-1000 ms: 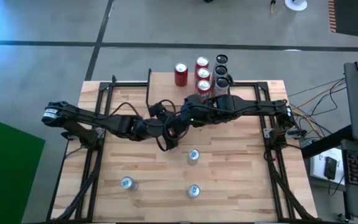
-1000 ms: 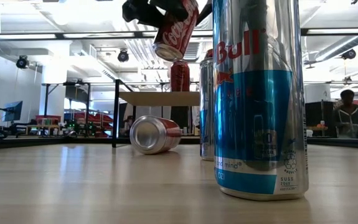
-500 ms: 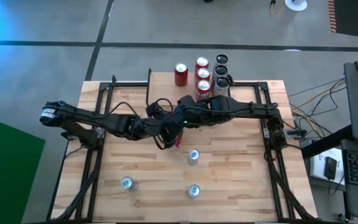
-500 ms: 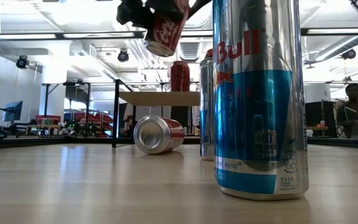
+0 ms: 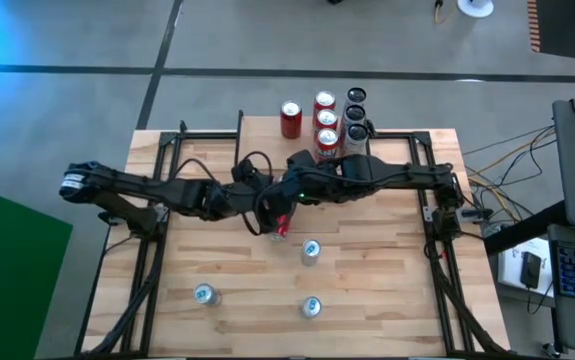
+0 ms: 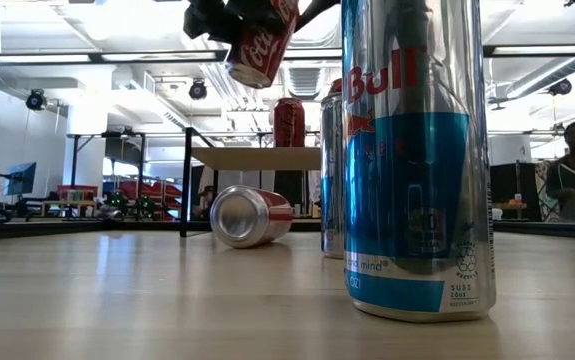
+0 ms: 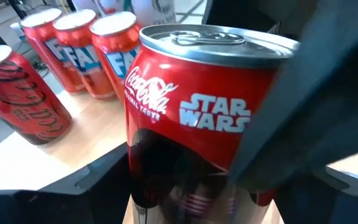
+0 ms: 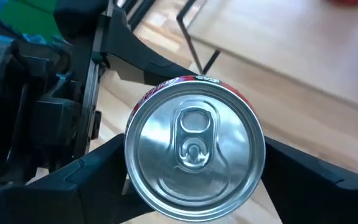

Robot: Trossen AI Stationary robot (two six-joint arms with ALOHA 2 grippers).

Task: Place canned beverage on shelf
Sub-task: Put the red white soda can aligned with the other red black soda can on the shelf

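The task was partway done. The Coca-Cola can (image 6: 259, 45) hung tilted in the air, clear of the table and not yet on the shelf (image 6: 257, 158). The left gripper (image 5: 267, 212) and right gripper (image 5: 289, 200) met at it mid-table, each seemingly clamped on the can's sides. Beyond both pincers, the shelf already carried a row of cans (image 5: 324, 120). What was left was carrying the can to a free spot on the plank, setting it upright and releasing it.

The low view alone showed the can's height above the shelf, plus a fallen can (image 6: 250, 216) lying beneath the pincers. The left wrist view showed the can's Star Wars label between that pincer's fingers (image 7: 98, 186). The right wrist view showed only its lid, flanked by dark fingers (image 8: 85, 180). The high view barely showed the can, mostly hidden under the pincers.
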